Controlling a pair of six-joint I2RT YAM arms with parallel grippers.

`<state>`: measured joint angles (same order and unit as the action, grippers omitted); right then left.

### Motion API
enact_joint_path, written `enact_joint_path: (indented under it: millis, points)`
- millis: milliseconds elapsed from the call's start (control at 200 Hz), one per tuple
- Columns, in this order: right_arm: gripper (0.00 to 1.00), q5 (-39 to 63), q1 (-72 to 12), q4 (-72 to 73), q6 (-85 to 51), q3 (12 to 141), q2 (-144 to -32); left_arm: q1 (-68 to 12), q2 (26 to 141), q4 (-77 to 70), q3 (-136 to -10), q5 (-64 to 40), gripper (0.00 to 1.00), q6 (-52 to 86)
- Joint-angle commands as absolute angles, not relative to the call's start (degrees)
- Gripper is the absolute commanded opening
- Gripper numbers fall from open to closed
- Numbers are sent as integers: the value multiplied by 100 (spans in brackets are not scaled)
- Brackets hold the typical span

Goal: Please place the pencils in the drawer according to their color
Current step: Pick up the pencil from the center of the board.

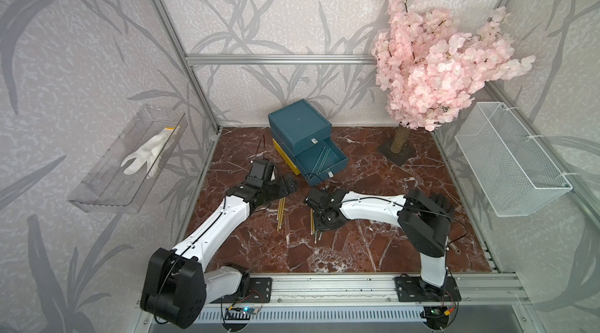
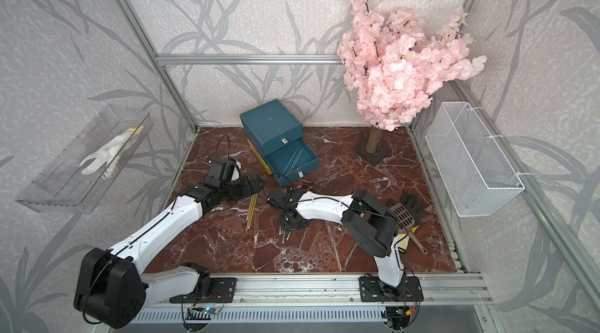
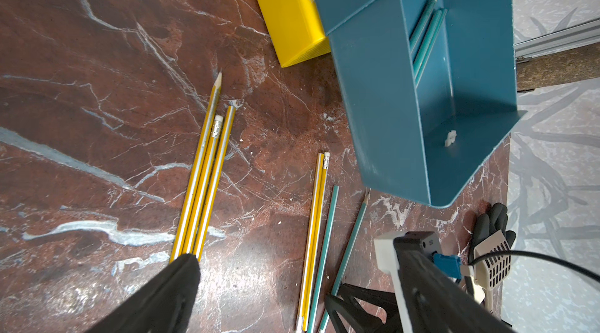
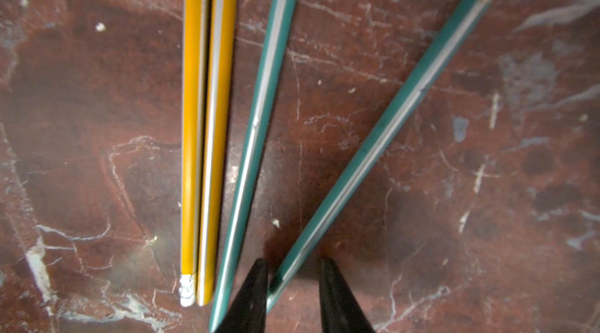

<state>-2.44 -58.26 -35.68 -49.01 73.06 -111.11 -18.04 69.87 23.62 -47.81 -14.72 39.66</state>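
Note:
The drawer (image 1: 298, 123) stands at the back. Its middle teal tier (image 1: 337, 166) is pulled out, with teal pencils (image 3: 425, 32) lying inside, above the yellow bottom tier (image 3: 285, 6). Three yellow pencils (image 3: 207, 178) lie on the marble beside my left gripper (image 3: 297, 248), which is wide open and holds nothing. Two yellow pencils (image 4: 207, 120) and a teal pencil (image 4: 259, 120) lie side by side. My right gripper (image 4: 293, 261) points down at the table. Its narrow jaws straddle the blunt end of another teal pencil (image 4: 389, 120), with a gap left on one side.
A pink blossom tree (image 1: 431, 65) on a dark base stands at the back right. A white wire basket (image 1: 509, 159) hangs on the right wall. A clear tray (image 1: 107, 185) holding a white glove hangs on the left. A black glove and slotted scoop (image 2: 406, 214) lie behind the right arm.

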Motion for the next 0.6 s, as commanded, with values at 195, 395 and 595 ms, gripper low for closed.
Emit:
enact_joint_path:
  millis: [195,395,595]
  points:
    - [29,-573,-5602,-4107,-4961,6731,-10840,-1829,7044,2307,-4732,-1484,100,3991]
    - [28,-633,-5407,-4125,-4961,6465,-10701,-1837,7060,2309,-4738,-1485,100,3991]
    - [25,-513,-5357,-4033,-4974,6491,-10877,-1837,7094,2301,-4754,-1494,100,3999]
